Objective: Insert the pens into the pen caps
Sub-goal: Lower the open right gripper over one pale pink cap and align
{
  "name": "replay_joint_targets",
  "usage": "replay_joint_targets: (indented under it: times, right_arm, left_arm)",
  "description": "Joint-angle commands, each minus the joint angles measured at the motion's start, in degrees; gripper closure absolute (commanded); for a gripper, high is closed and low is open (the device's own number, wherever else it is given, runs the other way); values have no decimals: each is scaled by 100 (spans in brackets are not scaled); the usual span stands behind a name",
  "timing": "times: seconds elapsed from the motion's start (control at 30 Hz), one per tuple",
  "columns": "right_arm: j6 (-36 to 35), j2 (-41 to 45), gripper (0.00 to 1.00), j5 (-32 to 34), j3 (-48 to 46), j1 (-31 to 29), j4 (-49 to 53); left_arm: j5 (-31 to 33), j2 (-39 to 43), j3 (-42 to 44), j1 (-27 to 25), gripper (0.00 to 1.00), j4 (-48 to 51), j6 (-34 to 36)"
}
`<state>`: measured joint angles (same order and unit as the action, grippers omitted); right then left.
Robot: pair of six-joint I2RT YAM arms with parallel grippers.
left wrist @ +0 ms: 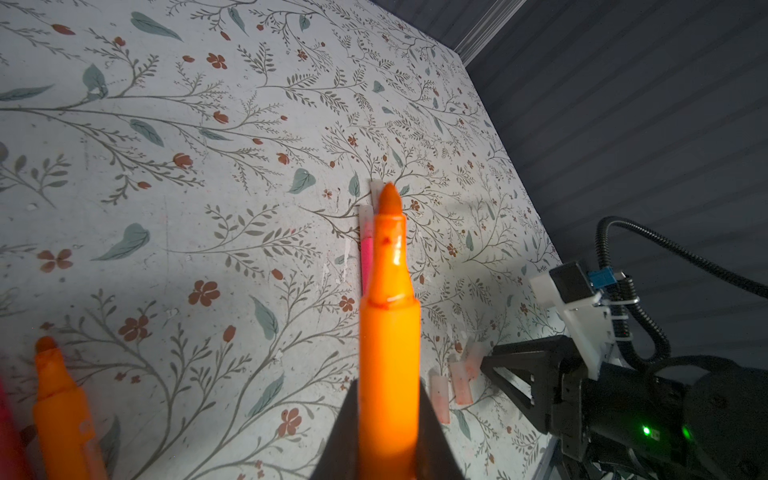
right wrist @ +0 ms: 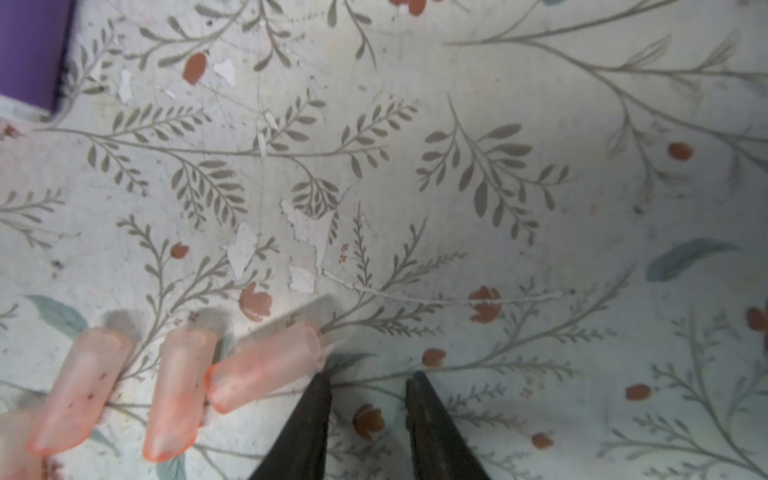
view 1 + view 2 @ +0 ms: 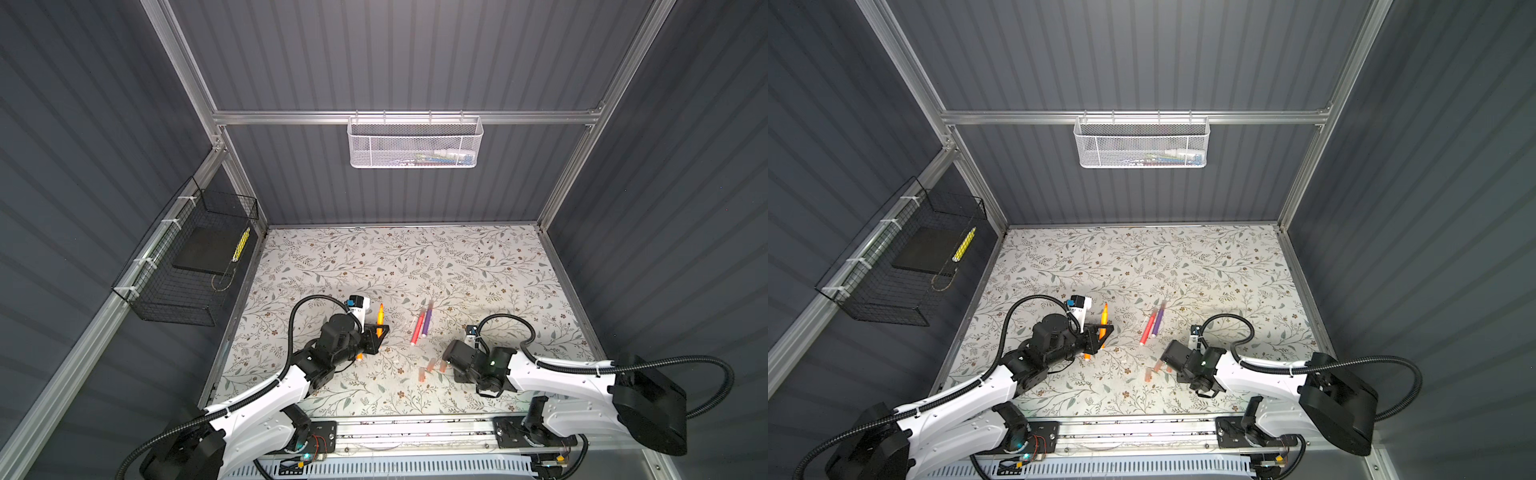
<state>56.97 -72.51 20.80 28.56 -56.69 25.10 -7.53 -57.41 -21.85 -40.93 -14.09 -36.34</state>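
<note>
The slim plastic orange marker pen [image 1: 388, 353] in my left gripper [image 1: 388, 419] is bright orange, and its tapered tip is a darker, brownish orange. The fingers of this gripper are black, and those of my right gripper [image 2: 368, 415] are black too. The table cover [image 3: 457, 266] is pale cream, printed with thin grey-green branches, blue-green leaves and small red-brown flowers. The short translucent plastic pen caps [image 2: 266, 368] are pale pink, with stronger orange at one end. In a top view the purple marker pen [image 3: 427, 322] and the pink-red marker pen [image 3: 417, 332] show. The metal mesh basket [image 3: 415, 143] is white, the wire basket [image 3: 178, 286] is black, and the thin stick [image 3: 241, 244] in it is yellow with small marks. The ribbed walls [image 3: 374, 62] are dark grey.
</note>
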Motion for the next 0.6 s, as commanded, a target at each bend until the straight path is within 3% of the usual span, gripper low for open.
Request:
replay_joint_targets:
  times: [0.0, 0.33, 0.57]
  right_arm:
    - [-182, -344, 66, -229, -195, 185, -55]
    - [-486, -846, 66, -258, 48, 514, -654]
    - [-503, -545, 66, 117, 247, 553, -188]
  left_arm:
    - [-12, 72, 40, -29, 100, 99, -5]
    - [-12, 39, 42, -29, 100, 57, 11]
    - [-38, 37, 15, -29, 100, 64, 4]
